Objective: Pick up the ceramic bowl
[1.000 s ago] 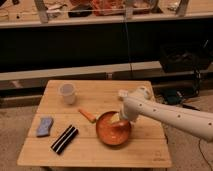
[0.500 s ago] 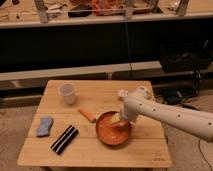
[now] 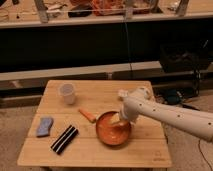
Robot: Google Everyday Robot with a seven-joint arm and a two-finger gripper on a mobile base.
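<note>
The ceramic bowl (image 3: 111, 131) is wide, shallow and orange-red, and sits on the wooden table (image 3: 145, 152) right of centre, near the front. My white arm (image 3: 170, 114) comes in from the right. My gripper (image 3: 119, 121) reaches down over the bowl's far right rim, its tip inside or at the rim. Contact with the bowl cannot be told.
A small translucent white cup (image 3: 67, 93) stands at the back left. An orange carrot-like piece (image 3: 87, 115) lies just left of the bowl. A blue sponge (image 3: 44, 126) and a black striped bar (image 3: 64, 139) lie at the front left. A dark shelf unit stands behind the table.
</note>
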